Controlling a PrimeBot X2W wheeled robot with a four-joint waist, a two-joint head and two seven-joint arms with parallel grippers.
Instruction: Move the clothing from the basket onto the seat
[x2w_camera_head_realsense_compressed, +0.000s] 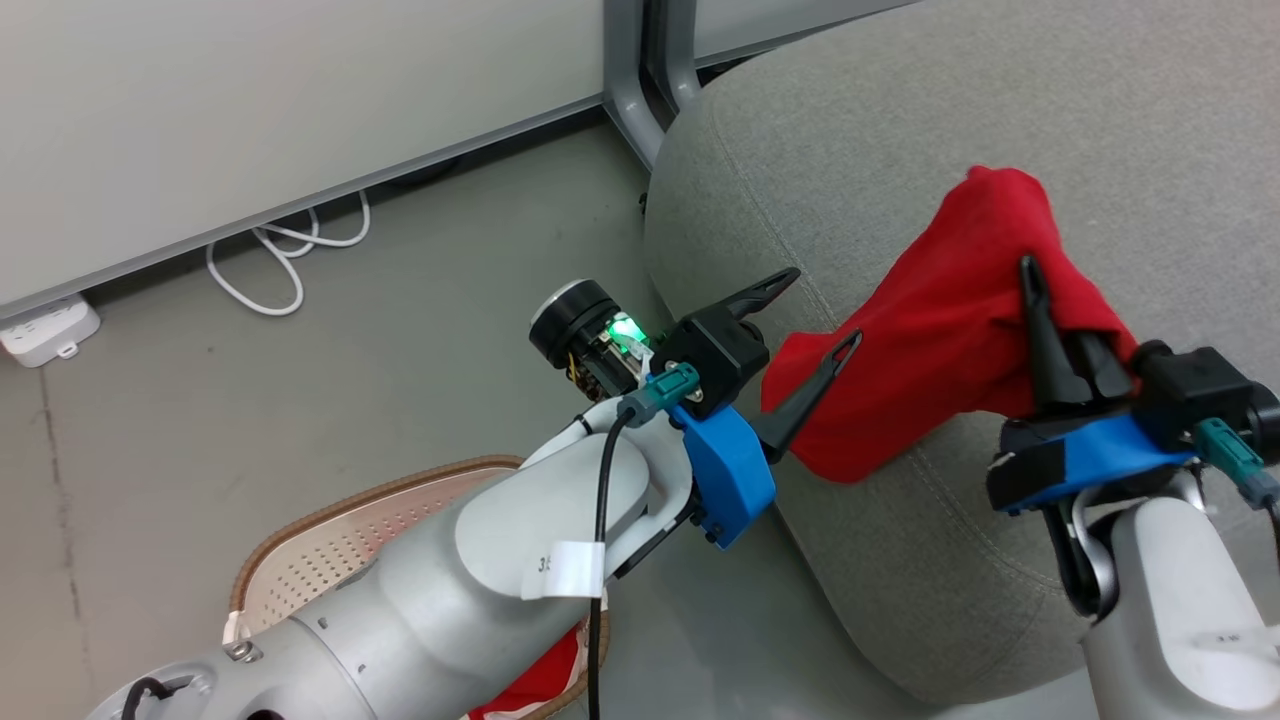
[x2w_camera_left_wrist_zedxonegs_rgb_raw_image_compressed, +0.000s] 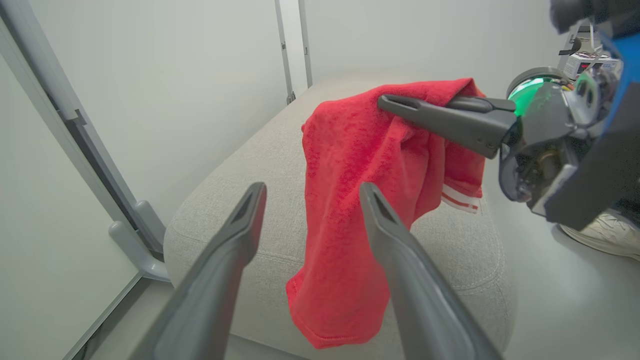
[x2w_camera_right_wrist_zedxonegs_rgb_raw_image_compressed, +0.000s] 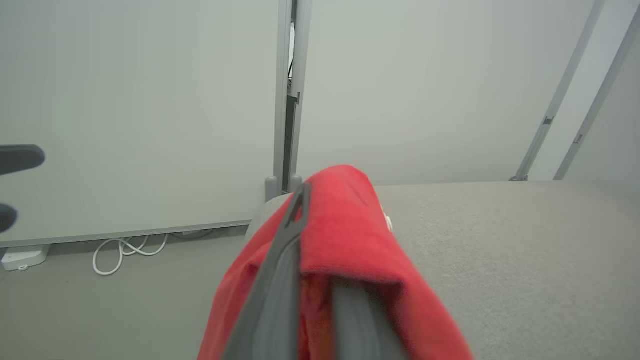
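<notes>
At the near left the basket (x2w_camera_head_realsense_compressed: 330, 545) sits on the floor, a scrap of red clothing (x2w_camera_head_realsense_compressed: 535, 680) showing in it beneath the left forearm, whose white tag (x2w_camera_head_realsense_compressed: 562, 570) seems to read "35", partly cut off. The left gripper (x2w_camera_head_realsense_compressed: 825, 305) spreads wide, holding nothing, beside the seat (x2w_camera_head_realsense_compressed: 900, 130). Right of it a red garment (x2w_camera_head_realsense_compressed: 930, 330) hangs pinched in the closed right gripper (x2w_camera_head_realsense_compressed: 1045, 290) over the seat's edge.
</notes>
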